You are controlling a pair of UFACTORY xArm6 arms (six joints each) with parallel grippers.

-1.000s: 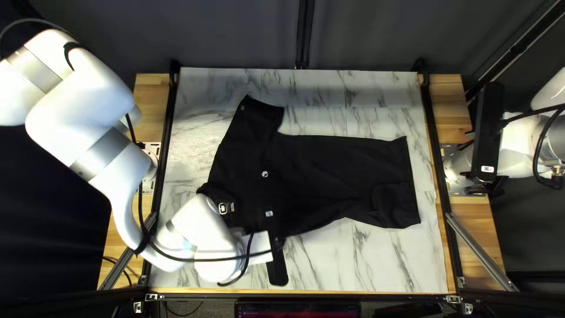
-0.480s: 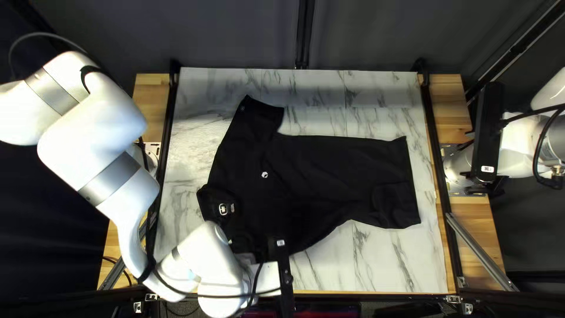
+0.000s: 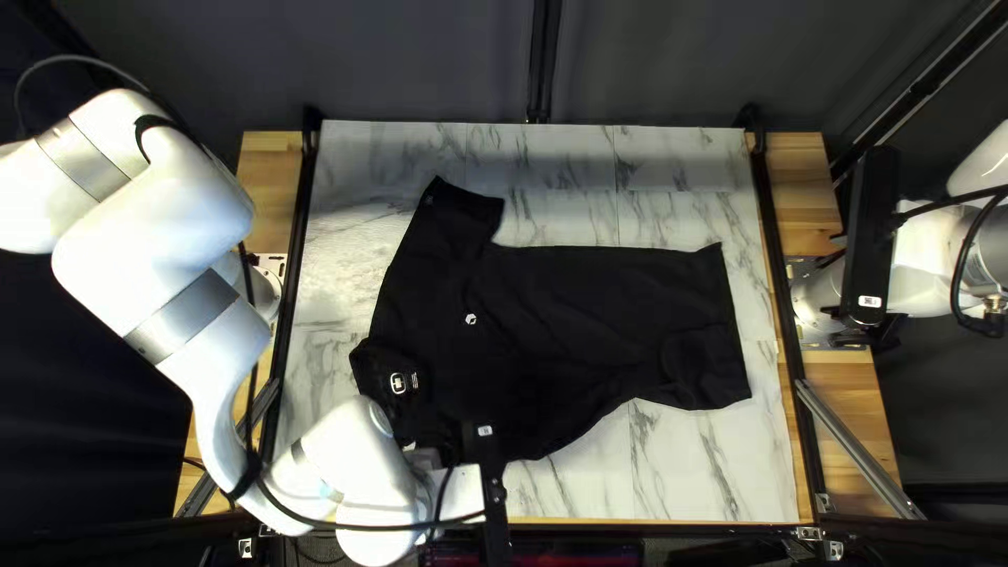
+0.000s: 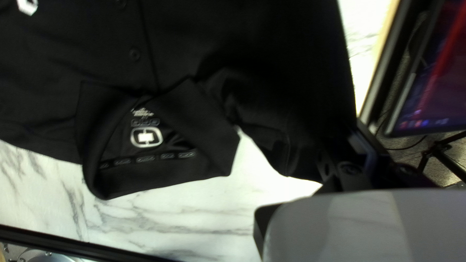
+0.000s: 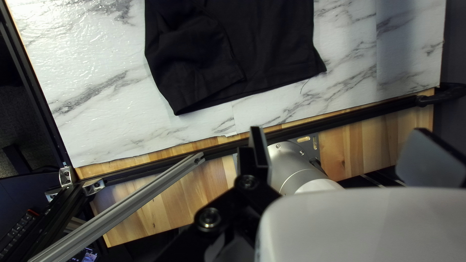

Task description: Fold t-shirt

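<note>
Shirt (image 3: 567,315) lay on the tabletop (image 3: 693,473), collar (image 3: 368,368) toward its left edge. Left claw (image 3: 464,488) was by a sleeve (image 4: 279,140), grip hidden. Right claw (image 3: 885,332) was wide open, empty.

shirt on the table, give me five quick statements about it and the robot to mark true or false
1. The shirt is black. True.
2. My right gripper is shut on the hem. False: it is open, away from the shirt.
3. The collar lies nearer my left arm's base than my right arm's base. True.
4. The shirt is folded into a neat square. False: it lies spread, one sleeve pointing toward the table's far edge.
5. The table has a marbled surface. True.
</note>
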